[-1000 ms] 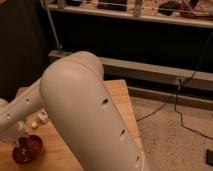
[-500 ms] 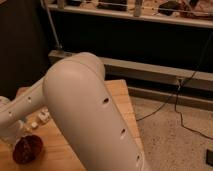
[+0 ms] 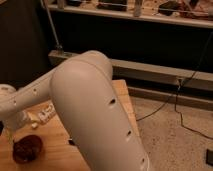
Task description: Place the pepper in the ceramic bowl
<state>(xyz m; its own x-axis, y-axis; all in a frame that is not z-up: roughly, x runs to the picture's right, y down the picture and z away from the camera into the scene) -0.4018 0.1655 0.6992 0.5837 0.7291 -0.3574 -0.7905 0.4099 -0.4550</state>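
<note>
The ceramic bowl (image 3: 27, 148), round and glossy red, sits on the wooden table (image 3: 55, 150) at the lower left of the camera view. Its inside is dark, and I cannot make out the pepper there or anywhere else. My white arm (image 3: 90, 110) fills the middle of the view and reaches out to the left. The gripper (image 3: 11, 124) hangs at the far left edge, just above and to the left of the bowl, partly cut off by the frame.
A white tube with print (image 3: 46, 113) lies on the table behind the bowl, beside a small white piece (image 3: 33, 124). The table's right edge (image 3: 131, 112) drops to a speckled floor with black cables (image 3: 170, 107). A dark shelf unit (image 3: 150, 30) stands behind.
The forearm and gripper have moved slightly. The bowl has stayed in place.
</note>
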